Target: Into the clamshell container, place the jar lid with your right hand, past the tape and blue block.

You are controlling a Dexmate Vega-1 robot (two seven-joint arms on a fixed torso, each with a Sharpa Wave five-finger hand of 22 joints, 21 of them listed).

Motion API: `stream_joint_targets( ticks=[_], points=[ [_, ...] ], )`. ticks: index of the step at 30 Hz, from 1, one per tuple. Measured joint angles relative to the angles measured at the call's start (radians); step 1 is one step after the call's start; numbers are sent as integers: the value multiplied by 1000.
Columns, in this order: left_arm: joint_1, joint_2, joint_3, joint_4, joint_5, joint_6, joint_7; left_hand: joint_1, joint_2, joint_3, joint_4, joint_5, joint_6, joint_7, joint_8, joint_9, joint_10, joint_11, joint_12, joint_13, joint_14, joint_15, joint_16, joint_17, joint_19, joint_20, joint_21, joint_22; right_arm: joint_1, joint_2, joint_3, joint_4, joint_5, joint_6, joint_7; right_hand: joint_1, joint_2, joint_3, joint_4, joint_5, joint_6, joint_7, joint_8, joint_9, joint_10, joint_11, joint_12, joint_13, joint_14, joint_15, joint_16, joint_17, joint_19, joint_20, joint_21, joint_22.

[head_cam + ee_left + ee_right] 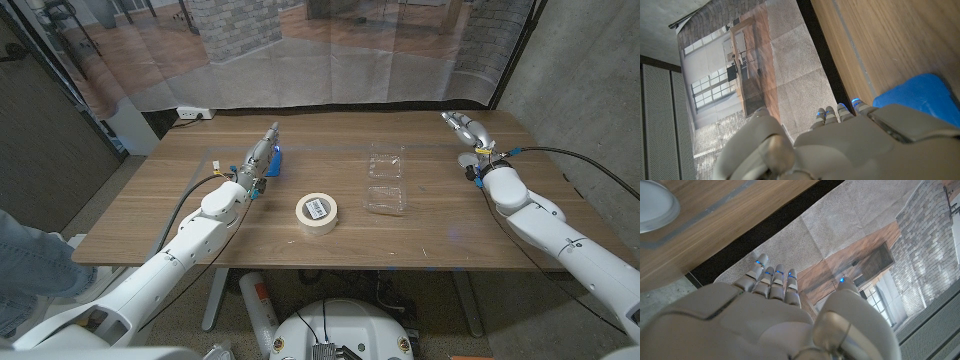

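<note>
Barely begun, judging by the layout. Jar lid (467, 160) lying on the counter (150, 215) at two o'clock, just beside the right hand (468, 130), fingers straight and together, holding nothing. Clamshell container (386, 180) open and empty near centre. Tape (316, 212) at six o'clock; blue block (273, 160) at ten o'clock beside the left hand (258, 160), also empty. Grasp, carry and drop all still to do.
</note>
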Motion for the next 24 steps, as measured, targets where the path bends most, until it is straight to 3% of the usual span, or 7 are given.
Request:
stream_joint_targets(
  ticks=[3, 10, 24],
  points=[
    [1, 0, 0, 0, 0, 0, 0, 0, 0, 0, 0, 0, 4, -4, 0, 0, 0, 0, 0, 0, 0, 0, 0, 0, 0, 0, 0, 0, 1, -2, -1, 0, -5, -7, -6, 10, 2, -1, -5, 0, 6, -6, 0, 0, 0, 0, 0, 0, 5, -3, 0, 0, 4, 4, -8, 0],
    [2, 0, 0, 0, -1, 0, 0, 4, 4, 0, 0, 0, 3, -4, 0, 0, 0, 0, -4, 0, 0, 0, 0, 2, 0, 0, 0, 0, 3, -4, -1, 4, -11, -19, -18, 67, 41, 29, -35, 4, 9, -9, 0, 0, 3, 3, 0, 0, 11, 0, -5, 0, 16, 2, -15, 0],
    [25, 10, -7, -26, -1, 0, 12, 4, 4, 0, 0, 0, 11, 4, 0, 0, 0, 0, -3, 0, 0, 0, 0, 2, 0, 0, -7, 0, 6, -18, -9, -1, -46, -62, -51, 90, 49, 40, -46, 4, 12, -13, 0, 0, 5, 5, -4, 0, 15, -4, -9, 0, 16, 2, -29, 0]
  ],
)
